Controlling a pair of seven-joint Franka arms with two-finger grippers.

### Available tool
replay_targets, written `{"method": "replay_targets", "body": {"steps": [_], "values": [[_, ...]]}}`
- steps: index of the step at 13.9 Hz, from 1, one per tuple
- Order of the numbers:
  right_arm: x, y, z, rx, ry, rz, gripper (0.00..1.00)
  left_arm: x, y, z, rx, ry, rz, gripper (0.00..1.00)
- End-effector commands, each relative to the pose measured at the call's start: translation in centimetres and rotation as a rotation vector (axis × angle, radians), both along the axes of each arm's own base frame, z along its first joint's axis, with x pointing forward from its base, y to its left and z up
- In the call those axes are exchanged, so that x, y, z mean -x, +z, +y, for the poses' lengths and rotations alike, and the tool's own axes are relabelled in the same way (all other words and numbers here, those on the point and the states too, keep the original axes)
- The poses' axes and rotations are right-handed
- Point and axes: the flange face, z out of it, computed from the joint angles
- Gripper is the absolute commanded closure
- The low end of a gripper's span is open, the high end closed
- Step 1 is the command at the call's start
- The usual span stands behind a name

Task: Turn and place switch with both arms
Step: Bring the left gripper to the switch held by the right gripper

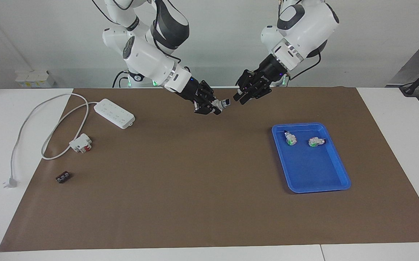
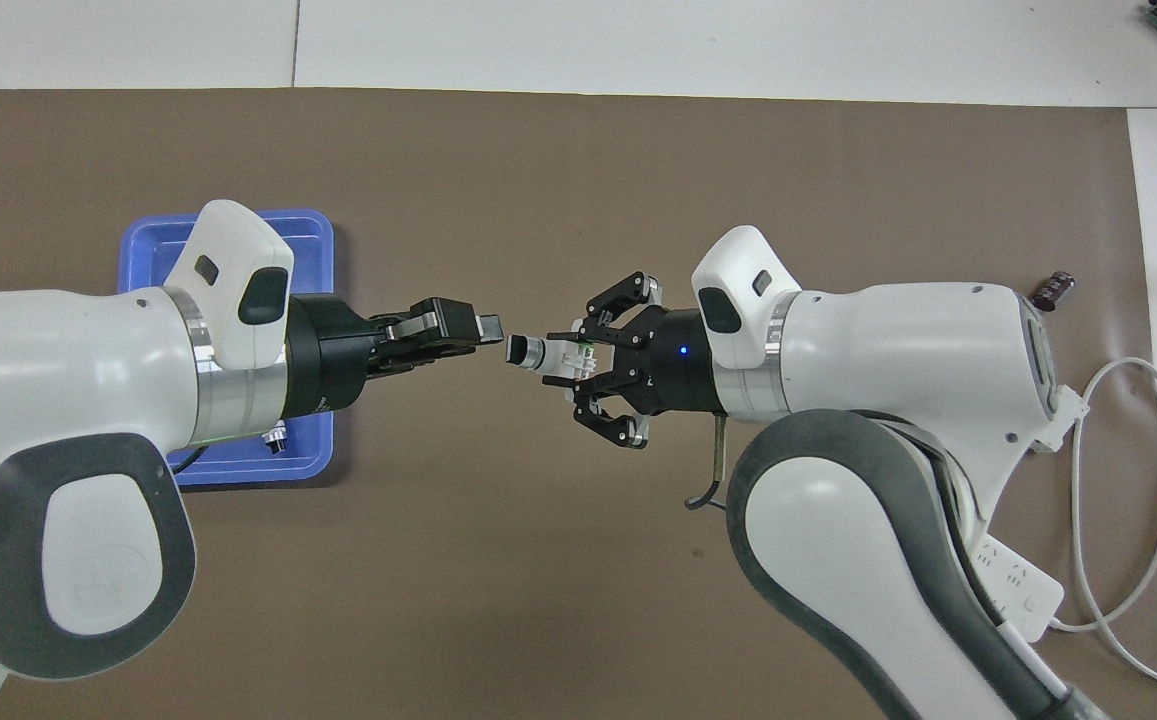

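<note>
A: What does each view add?

B: From above, the right gripper (image 2: pixel 578 360) pinches the switch (image 2: pixel 550 354) by its white body, green mark between the fingers, black knob toward the left gripper (image 2: pixel 483 328). The facing view shows both raised over the brown mat (image 1: pixel 195 188), near the robots' edge, the knob (image 1: pixel 226 103) just short of the left fingertips.

A: And the left pincer?

B: Narrow; I cannot tell whether its tips meet. It carries nothing.

A: The arms' poses?

B: Both slope down from their bases toward each other, wrists almost level, grippers tip to tip.

A: What else, taking the held switch as landmark?

B: Farther from the robots, toward the left arm's end, a blue tray (image 1: pixel 325 181) holds two more switches (image 1: pixel 290 138) (image 1: pixel 315 142); above, the left arm hides most of it. Toward the right arm's end lie a power strip (image 1: pixel 115 113), a white-and-red block (image 1: pixel 81 143) and a small black piece (image 1: pixel 63 177).
</note>
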Motion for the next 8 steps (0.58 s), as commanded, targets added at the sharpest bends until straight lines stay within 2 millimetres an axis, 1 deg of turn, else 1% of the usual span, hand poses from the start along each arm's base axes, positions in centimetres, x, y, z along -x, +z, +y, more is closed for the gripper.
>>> {"method": "replay_targets", "body": {"steps": [1, 4, 8], "values": [[0.9, 0.2, -0.4, -0.014, -0.031, 0.011, 1.0, 0.0, -0.1, -0.6, -0.004, -0.019, -0.03, 0.66], [0.9, 0.2, -0.4, -0.014, -0.032, 0.011, 1.0, 0.2, -0.9, -1.8, -0.009, -0.04, -0.019, 0.67], [0.8, 0.2, -0.5, -0.014, -0.034, 0.01, 1.0, 0.2, -1.3, -1.9, -0.018, -0.047, -0.016, 0.68]]}}
